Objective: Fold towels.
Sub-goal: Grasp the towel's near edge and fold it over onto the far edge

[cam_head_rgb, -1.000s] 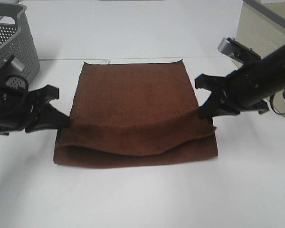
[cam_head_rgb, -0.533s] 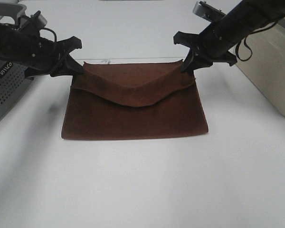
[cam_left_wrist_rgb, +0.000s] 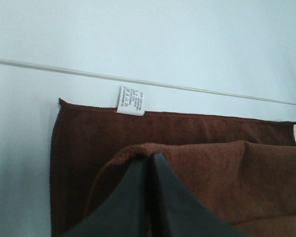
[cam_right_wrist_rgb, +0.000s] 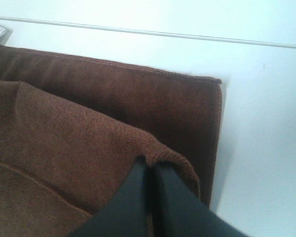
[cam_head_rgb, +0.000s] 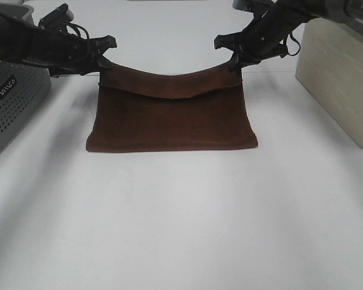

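The dark reddish-brown terry cloth towel lies folded over in the upper middle of the high view on the white table. Its carried edge sags in the centre just short of the far hem, where a small white tag shows. Bare tabletop fills the lower frame; a grey perforated basket stands at the left edge, a beige box at the right. The left gripper and right gripper reach in from the upper corners, each pinching a top-layer corner between closed jaws.
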